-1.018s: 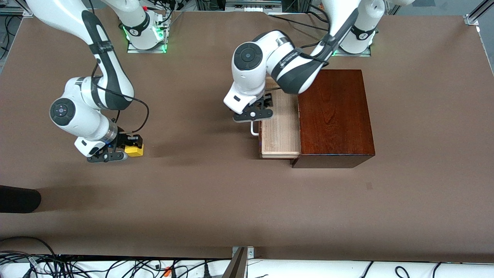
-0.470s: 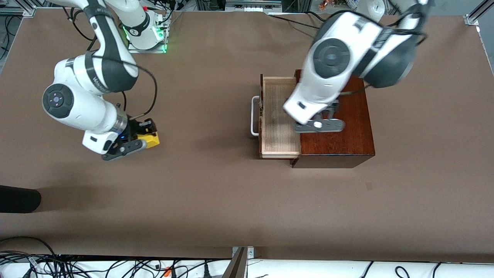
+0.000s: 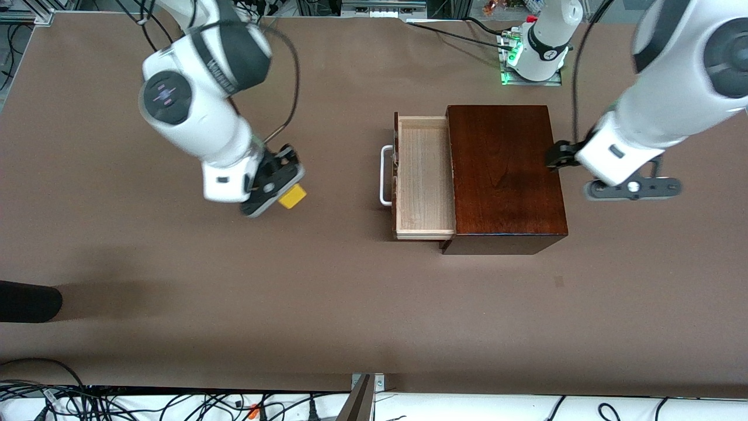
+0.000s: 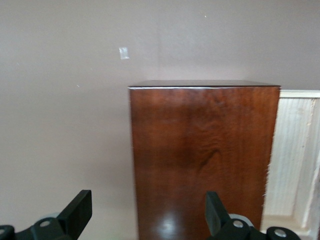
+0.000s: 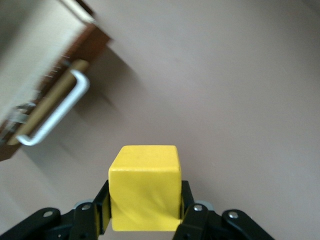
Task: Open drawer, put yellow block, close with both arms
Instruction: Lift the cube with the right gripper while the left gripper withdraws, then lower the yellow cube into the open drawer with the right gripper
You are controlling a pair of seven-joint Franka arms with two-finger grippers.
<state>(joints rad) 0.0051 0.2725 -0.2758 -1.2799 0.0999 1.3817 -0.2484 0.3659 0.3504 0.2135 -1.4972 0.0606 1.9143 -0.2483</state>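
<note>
Right wrist view shows the right claw (image 5: 145, 212) clamped on the yellow block (image 5: 145, 192), up over bare tabletop (image 3: 175, 327) at the right arm's end. Toward the right arm's end, the drawer (image 3: 423, 175) stands pulled out of the box (image 3: 502, 175), its white handle (image 3: 383, 175) facing the block. Left claw (image 4: 145, 220) hangs wide apart, holding nothing, over the box's edge.

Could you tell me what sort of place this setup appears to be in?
Probably a robotics lab bench: two arms bolted to a brown table, loose cables along its edge, and only test props on it, a wooden box and a yellow block.
</note>
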